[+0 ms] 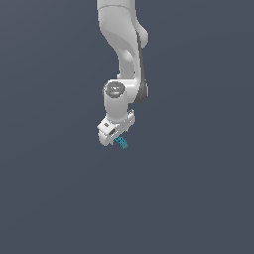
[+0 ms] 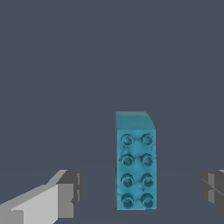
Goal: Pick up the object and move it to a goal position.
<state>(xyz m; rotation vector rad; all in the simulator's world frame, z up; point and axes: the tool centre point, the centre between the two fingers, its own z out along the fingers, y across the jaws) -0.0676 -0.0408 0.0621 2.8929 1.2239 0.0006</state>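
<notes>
Wrist view: teal studded block (image 2: 135, 162) lies between the gripper (image 2: 142, 192) fingers (image 2: 65, 194), which are spread wide with gaps on both sides, nothing grasped. Exterior view: block (image 1: 121, 143) just under gripper (image 1: 112, 135). Grasp, lift, move to goal all left; goal not visible.

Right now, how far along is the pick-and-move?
Done: the gripper has been brought over the block, which the wrist view shows between the two fingers.
In hand: lowering onto the block. Both fingers are clear of the block, so no grasp is made.
Left: grasp, lift and carry. No goal marker shows in either view.
</notes>
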